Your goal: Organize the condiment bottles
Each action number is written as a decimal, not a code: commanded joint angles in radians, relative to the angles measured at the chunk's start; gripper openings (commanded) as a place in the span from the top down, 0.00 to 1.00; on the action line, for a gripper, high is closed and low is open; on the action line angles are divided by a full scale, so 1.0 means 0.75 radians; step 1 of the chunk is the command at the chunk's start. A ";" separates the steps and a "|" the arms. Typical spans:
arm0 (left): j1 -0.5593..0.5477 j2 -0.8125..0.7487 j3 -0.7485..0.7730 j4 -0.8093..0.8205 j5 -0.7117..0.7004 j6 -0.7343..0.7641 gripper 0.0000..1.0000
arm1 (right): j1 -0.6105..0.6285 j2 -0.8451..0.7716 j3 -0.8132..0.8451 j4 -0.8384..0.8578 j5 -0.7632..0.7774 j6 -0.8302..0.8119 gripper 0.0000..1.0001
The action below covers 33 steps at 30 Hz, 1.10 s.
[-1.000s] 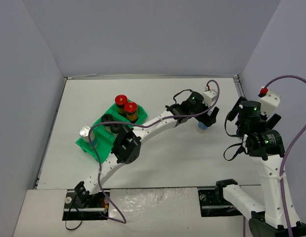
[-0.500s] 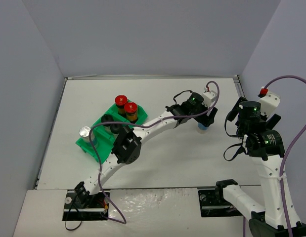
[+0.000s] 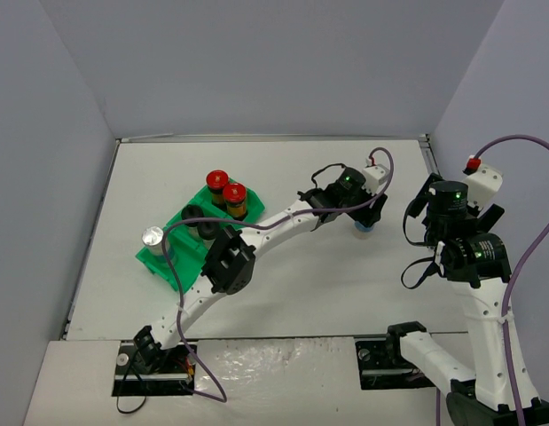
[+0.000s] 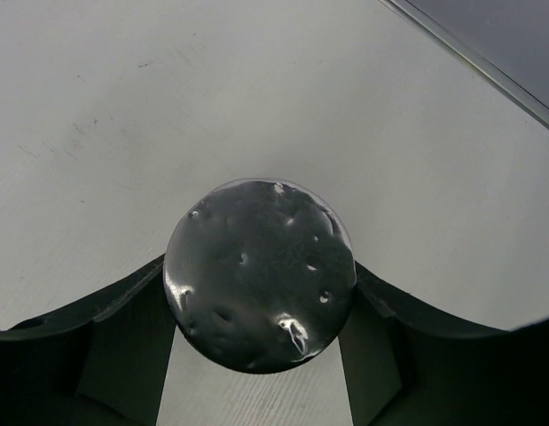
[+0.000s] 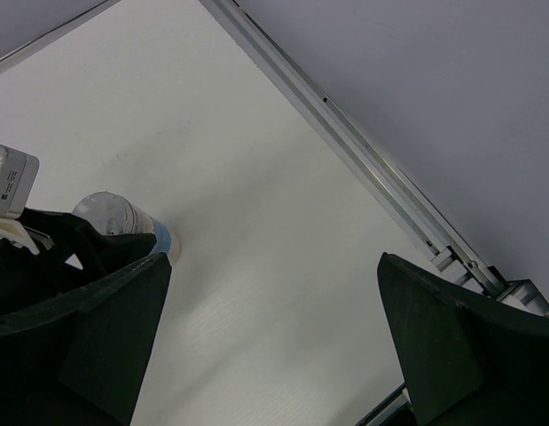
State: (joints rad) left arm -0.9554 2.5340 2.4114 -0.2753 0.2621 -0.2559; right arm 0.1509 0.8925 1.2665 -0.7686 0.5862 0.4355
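My left gripper (image 4: 259, 266) reaches far to the right and is shut on a silver-capped bottle (image 4: 259, 273); both fingers press the sides of its dented cap. Under the wrist in the top view only the blue-labelled base of this bottle (image 3: 364, 227) shows, standing on the table. The right wrist view catches it too, as a clear bottle (image 5: 123, 217) at its left edge. In the green tray (image 3: 155, 258) stand two red-capped bottles (image 3: 225, 188), two black-capped bottles (image 3: 198, 222) and another silver-capped bottle (image 3: 152, 237). My right gripper (image 5: 272, 266) hangs open and holds nothing.
The raised right arm (image 3: 460, 240) stands just right of the held bottle. The table's metal edge rail (image 5: 380, 177) runs close behind it, with grey walls on three sides. The left arm's long link (image 3: 256, 240) passes over the tray's near right corner.
The left jaws have closed in on the silver-capped bottle at the right. The left arm has barely shifted; the right arm and the tray's bottles have not moved.
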 commanded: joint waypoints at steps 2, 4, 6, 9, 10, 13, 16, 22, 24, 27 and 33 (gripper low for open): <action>-0.002 -0.096 0.063 0.018 -0.033 0.024 1.00 | -0.007 -0.003 -0.007 0.027 0.033 -0.018 0.00; -0.003 -0.132 0.029 0.016 -0.059 0.036 1.00 | -0.007 -0.003 -0.007 0.027 0.030 -0.018 0.00; -0.011 -0.179 -0.010 0.002 -0.110 0.050 1.00 | -0.007 -0.002 -0.006 0.025 0.032 -0.018 0.00; -0.028 -0.299 -0.129 -0.026 -0.221 0.090 1.00 | -0.007 0.007 0.002 0.027 0.030 -0.017 0.00; -0.032 -0.350 -0.185 -0.030 -0.257 0.101 1.00 | -0.007 0.011 0.006 0.029 0.030 -0.015 0.00; -0.040 -0.480 -0.344 -0.036 -0.356 0.090 1.00 | -0.007 0.025 0.011 0.031 0.016 -0.004 0.00; -0.043 -0.619 -0.494 -0.045 -0.444 0.079 1.00 | -0.006 0.037 0.010 0.045 0.002 -0.001 0.00; -0.043 -0.880 -0.738 -0.075 -0.567 0.064 1.00 | -0.007 0.052 -0.016 0.084 -0.024 -0.002 0.00; -0.043 -0.935 -0.768 -0.122 -0.617 0.053 1.00 | -0.007 0.057 -0.030 0.100 -0.038 -0.002 0.00; -0.043 -1.021 -0.811 -0.201 -0.715 0.010 1.00 | -0.007 0.066 -0.050 0.132 -0.055 -0.001 0.00; -0.043 -1.255 -1.016 -0.384 -0.949 -0.198 1.00 | -0.005 0.083 -0.085 0.174 -0.100 0.000 0.00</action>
State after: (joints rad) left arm -0.9825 1.7682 1.7120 -0.4790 -0.2672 -0.2766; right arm 0.1509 0.9366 1.2145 -0.7115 0.5280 0.4374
